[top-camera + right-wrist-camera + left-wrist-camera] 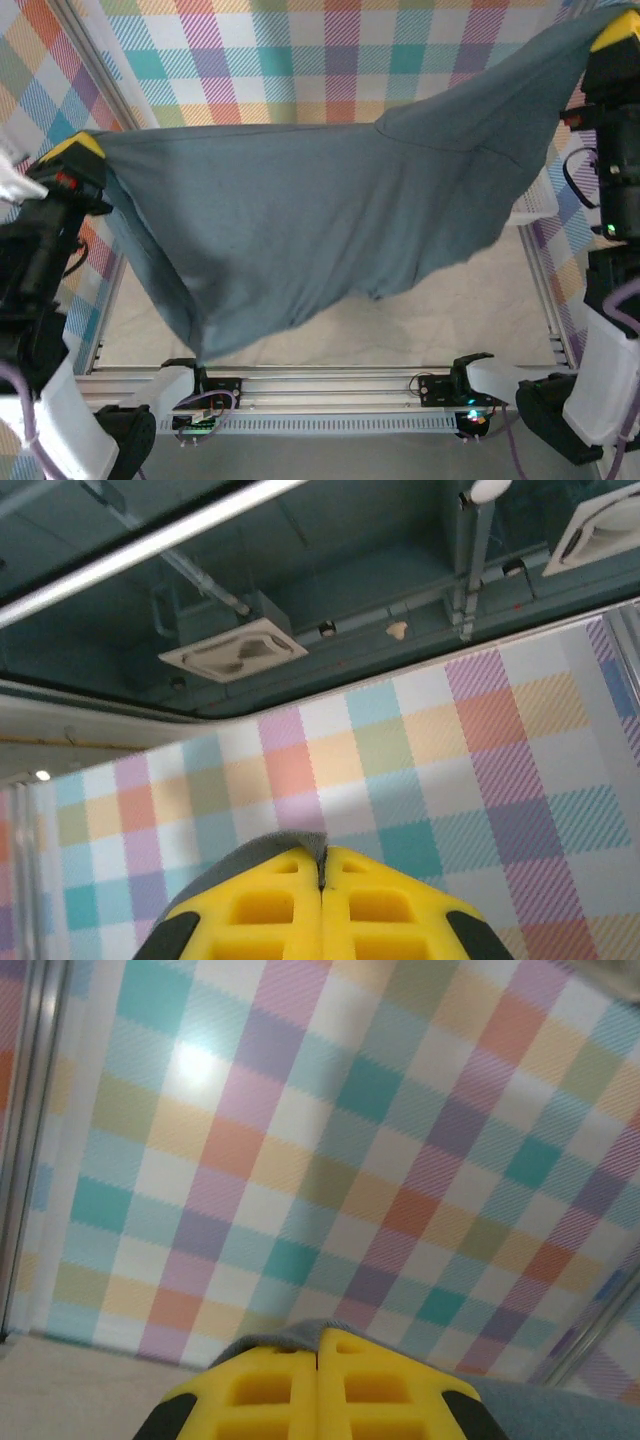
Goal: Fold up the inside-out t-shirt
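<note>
No words, numbers, logos or signs can be read anywhere, neither on the t-shirt (320, 230) nor on the checked wall (300, 60).

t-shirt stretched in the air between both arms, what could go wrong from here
The left tool and right tool each pinch only a thin edge, so the t-shirt could slip free. Its right side hangs higher, so it may land skewed. The loose hem could catch on the white basket.

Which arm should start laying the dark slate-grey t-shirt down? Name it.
Left, probably: the left gripper holds the t-shirt seemingly lower than the right gripper, and fabric hangs nearest the table there.
</note>
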You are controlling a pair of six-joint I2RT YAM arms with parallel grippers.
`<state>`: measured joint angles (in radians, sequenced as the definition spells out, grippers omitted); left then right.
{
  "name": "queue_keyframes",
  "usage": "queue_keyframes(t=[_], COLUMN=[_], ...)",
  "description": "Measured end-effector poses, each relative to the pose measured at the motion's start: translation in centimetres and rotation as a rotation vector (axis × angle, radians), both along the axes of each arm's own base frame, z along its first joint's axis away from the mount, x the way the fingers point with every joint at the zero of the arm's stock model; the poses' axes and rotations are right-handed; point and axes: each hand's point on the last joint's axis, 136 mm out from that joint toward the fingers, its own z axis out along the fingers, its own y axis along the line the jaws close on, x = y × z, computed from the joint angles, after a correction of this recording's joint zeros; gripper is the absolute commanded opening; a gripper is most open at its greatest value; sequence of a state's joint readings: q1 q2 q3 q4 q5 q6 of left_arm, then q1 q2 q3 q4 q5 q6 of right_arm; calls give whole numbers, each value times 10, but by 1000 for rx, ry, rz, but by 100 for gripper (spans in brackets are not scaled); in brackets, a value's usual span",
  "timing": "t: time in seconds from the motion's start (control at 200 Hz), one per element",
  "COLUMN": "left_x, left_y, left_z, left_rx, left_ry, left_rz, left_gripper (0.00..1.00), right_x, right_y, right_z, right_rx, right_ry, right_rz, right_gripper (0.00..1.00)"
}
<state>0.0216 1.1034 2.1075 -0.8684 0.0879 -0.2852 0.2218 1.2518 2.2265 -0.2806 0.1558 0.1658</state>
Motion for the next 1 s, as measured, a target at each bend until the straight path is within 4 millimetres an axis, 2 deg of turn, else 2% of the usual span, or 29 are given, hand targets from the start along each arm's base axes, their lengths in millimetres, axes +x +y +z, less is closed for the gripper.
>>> queue_keyframes(t=[0.085, 0.13, 0.19, 0.225, 0.27, 0.365, 0.395, 0.435, 0.485, 0.515, 0.575, 0.62, 0.675, 0.745, 0.815, 0.89, 0.955, 1.0], left_x=[65, 105, 151, 183, 222, 285, 300, 319, 342, 353, 370, 374, 372, 363, 339, 302, 266, 243], left_y=[0, 1, 0, 0, -1, -3, -5, -5, -5, -4, -1, 1, 2, 0, -9, -19, -39, -61], left_z=[-34, -61, -95, -123, -163, -243, -264, -292, -319, -330, -344, -349, -348, -339, -336, -348, -367, -384], left_rx=[7, 13, 16, 15, 11, -1, -8, -11, -30, -34, -38, -46, -56, -84, -114, -136, -142, -136], left_ry=[114, 189, 269, 330, 411, 557, 593, 640, 682, 697, 710, 719, 730, 729, 751, 796, 853, 893], left_rz=[-6, -9, -20, -28, -37, -65, -73, -82, -87, -90, -96, -97, -100, -100, -107, -104, -117, -148], left_gripper=[0, 0, 0, 0, 5, 22, 31, 41, 48, 51, 55, 55, 55, 55, 55, 55, 55, 54], right_x=[57, 102, 152, 189, 235, 321, 345, 371, 397, 409, 423, 426, 424, 414, 397, 369, 335, 307], right_y=[12, 21, 30, 36, 43, 46, 44, 41, 34, 28, 16, 10, 0, -2, 8, 28, 47, 58], right_z=[-16, -34, -58, -80, -114, -197, -224, -256, -292, -314, -346, -360, -368, -364, -363, -366, -384, -407], right_rx=[-45, -80, -119, -145, -173, -204, -205, -197, -187, -173, -141, -127, -97, -56, -22, 7, 38, 69], right_ry=[71, 133, 204, 259, 338, 514, 565, 619, 679, 717, 784, 820, 859, 892, 947, 1023, 1116, 1194], right_rz=[-24, -43, -63, -72, -80, -84, -82, -67, -48, -37, -18, -1, 14, 54, 124, 237, 330, 381], right_gripper=[0, 0, 0, 0, 0, 0, 7, 22, 43, 51, 56, 56, 55, 53, 52, 51, 50, 48])
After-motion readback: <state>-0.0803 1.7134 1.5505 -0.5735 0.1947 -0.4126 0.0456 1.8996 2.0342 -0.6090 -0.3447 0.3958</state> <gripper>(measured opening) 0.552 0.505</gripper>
